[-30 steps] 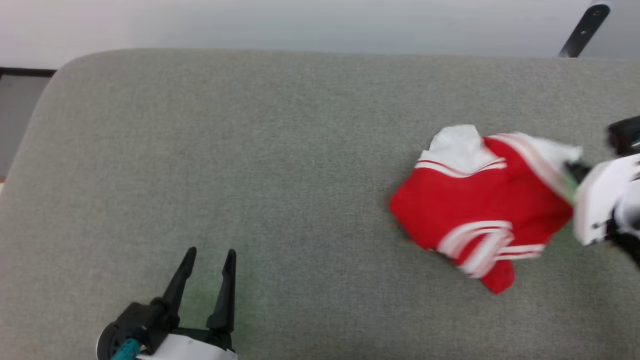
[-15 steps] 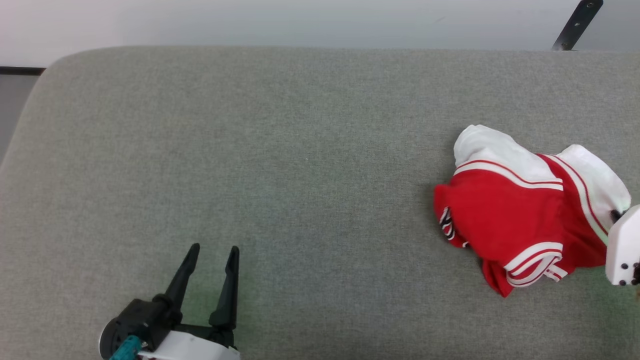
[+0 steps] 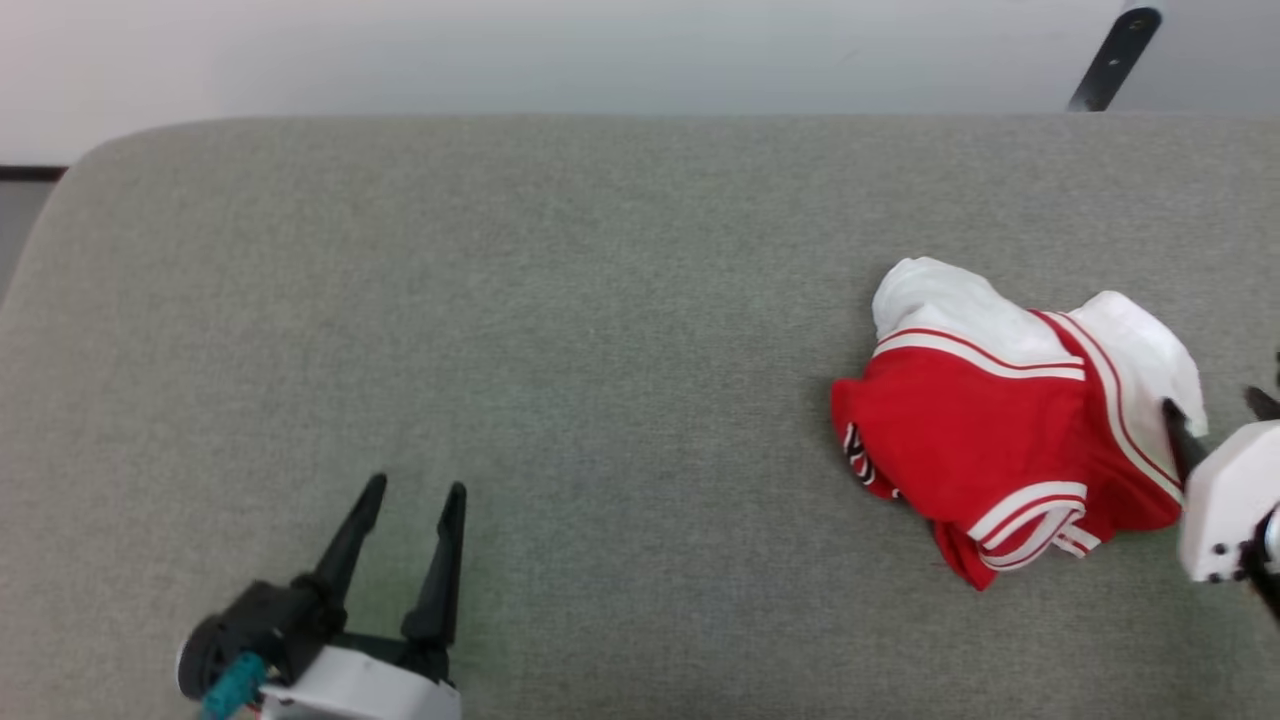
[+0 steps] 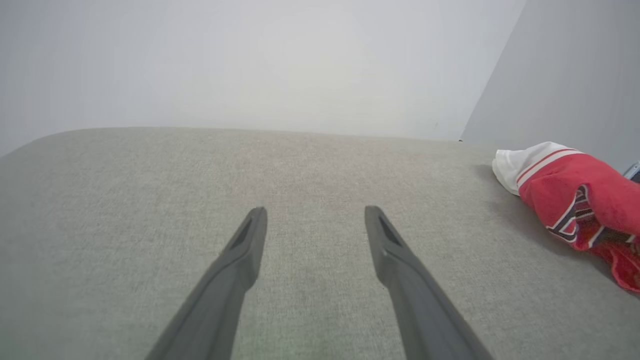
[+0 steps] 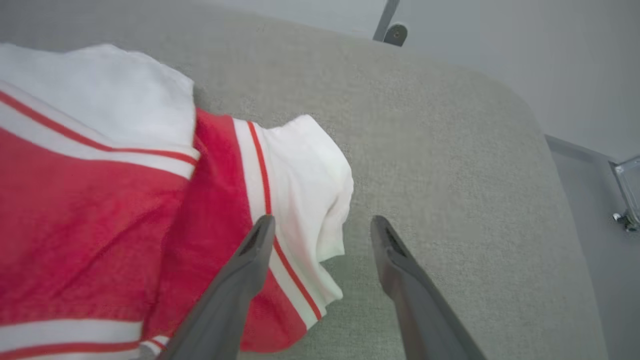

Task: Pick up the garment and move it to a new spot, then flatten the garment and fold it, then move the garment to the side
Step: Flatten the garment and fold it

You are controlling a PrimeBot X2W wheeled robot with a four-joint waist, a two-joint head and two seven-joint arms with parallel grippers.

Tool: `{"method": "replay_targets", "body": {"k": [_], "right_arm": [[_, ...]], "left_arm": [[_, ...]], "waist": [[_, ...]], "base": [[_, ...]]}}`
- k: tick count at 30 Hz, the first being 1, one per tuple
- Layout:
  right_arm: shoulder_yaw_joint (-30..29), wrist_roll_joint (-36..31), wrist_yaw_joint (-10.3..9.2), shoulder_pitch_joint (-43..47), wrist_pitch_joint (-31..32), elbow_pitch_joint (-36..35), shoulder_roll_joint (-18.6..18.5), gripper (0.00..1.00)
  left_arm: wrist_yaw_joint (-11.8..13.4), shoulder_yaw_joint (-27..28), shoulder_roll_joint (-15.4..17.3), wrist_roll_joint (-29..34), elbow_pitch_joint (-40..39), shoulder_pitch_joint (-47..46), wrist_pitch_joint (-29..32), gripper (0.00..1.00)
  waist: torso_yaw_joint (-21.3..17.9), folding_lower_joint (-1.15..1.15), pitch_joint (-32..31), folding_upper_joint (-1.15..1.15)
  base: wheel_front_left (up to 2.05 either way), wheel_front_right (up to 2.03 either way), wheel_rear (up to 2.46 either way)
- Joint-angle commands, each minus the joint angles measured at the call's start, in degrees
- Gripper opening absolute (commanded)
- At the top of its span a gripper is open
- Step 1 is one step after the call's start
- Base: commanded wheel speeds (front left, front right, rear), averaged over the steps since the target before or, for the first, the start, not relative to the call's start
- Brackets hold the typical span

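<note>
At the near left, the left end effector (image 3: 415, 487) stands open and empty over the grey padded worktop (image 3: 600, 350), well apart from the garment (image 3: 980, 440). This bunched red-and-white shirt lies right of centre, longer left to right. At its right sleeve, the right end effector (image 3: 1212, 403) has its fingers spread and grips nothing, and it is clearly the nearer arm.

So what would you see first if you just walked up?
The bright red and white garment, lying bunched up on the right side of the grey cushion. Next, the right gripper, open beside its white sleeve, and the left gripper, open over bare cushion at the lower left.
</note>
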Motion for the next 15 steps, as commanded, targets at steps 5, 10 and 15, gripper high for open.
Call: {"method": "replay_targets", "body": {"k": [5, 10, 15], "right_arm": [[3.2, 0.4, -0.08, 3.5, -9.8, -4.4, 3.4, 1.0], [6.2, -1.6, -0.08, 7.3, -20.8, -7.4, 7.1, 1.0], [7.7, -3.8, -0.08, 11.3, -28.5, -9.1, 11.9, 1.0]], "left_arm": [[-0.2, -3.4, 5.0, -3.1, 0.6, -4.6, 0.2, 1.0], [-0.2, -10.0, 12.6, -8.4, 1.0, -13.2, 5.8, 1.0], [-0.2, -17.3, 19.9, -17.2, 1.1, -24.8, 14.1, 1.0]], "waist": [[-2.5, 0.0, -1.9, 0.0], [-5.2, 0.0, -3.2, 0.0], [-9.3, 0.0, -3.6, 0.0]], "base": [[0.0, 0.0, 0.0], [0.0, 0.0, 0.0], [0.0, 0.0, 0.0]]}}
